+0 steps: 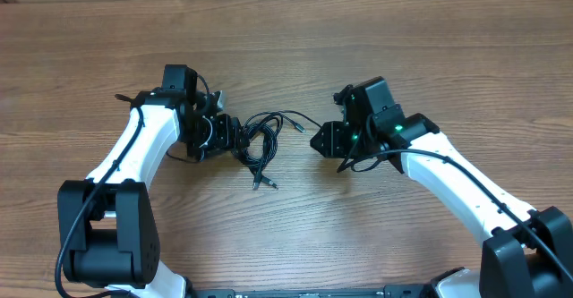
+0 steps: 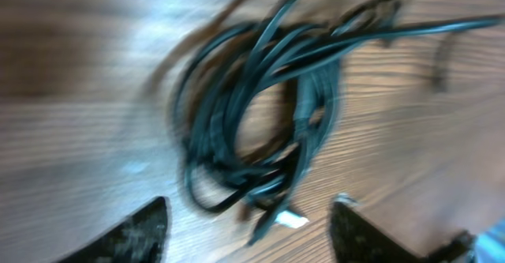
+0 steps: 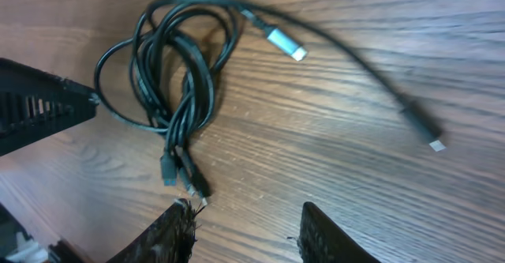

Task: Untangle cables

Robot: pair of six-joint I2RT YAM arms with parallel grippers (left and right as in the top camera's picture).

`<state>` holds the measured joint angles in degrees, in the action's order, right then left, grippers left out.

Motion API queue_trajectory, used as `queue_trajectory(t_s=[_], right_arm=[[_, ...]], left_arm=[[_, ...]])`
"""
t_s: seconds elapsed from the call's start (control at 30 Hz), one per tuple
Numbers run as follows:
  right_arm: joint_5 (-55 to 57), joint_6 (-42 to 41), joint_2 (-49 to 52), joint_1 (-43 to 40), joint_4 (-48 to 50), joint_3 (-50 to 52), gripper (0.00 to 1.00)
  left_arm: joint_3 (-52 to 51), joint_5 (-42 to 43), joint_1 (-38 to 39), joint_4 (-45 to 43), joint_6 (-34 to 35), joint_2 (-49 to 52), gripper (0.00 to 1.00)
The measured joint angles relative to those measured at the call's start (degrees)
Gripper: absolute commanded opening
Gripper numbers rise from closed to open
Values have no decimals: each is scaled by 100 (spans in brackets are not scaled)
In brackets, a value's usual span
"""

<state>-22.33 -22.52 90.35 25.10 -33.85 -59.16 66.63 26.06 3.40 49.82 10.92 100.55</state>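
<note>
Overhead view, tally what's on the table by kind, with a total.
Robot arms: 2, the left arm and the right arm
Black cable bunch: 1
Total: 3
</note>
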Motion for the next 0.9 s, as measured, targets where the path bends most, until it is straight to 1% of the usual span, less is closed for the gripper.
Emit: queue_trajectory(t_s=[0.07,0.13,0.23,0.27,0.33,0.37,0.4,0.43,0.5,0.57,0.7,0.9], right_arm=[[-9,-39,0,87,15,0,38],[-17,-142,0,144,55,0,36],[-22,-304,0,229,232,0,36],[-22,-341,0,264,304,0,37],[-17,-444,0,367,498,0,38],[-22,-487,0,422,610,0,38],[-17,-531,0,487,715,0,41],[-17,-605,2,555,837,0,42],[-17,-713,4,713,1058,0,42],[-17,-831,20,844,1248,0,41],[-20,-1154,166,1040,1432,0,29],[-39,-1875,909,1215,1414,0,30]], left_arm=[[92,-367,0,262,138,0,83],[249,-780,0,468,291,0,85],[446,-1279,0,507,487,0,84],[485,-1421,0,503,557,0,79],[498,-1593,0,474,671,0,56],[498,-1631,-2,459,741,0,49],[498,-1635,-4,435,767,0,45],[498,-1620,-2,391,796,0,44],[487,-1554,2,286,824,0,52],[420,-1473,4,160,855,-2,53],[87,-1322,103,-33,866,-2,56],[-385,-1209,372,-348,866,-2,57]])
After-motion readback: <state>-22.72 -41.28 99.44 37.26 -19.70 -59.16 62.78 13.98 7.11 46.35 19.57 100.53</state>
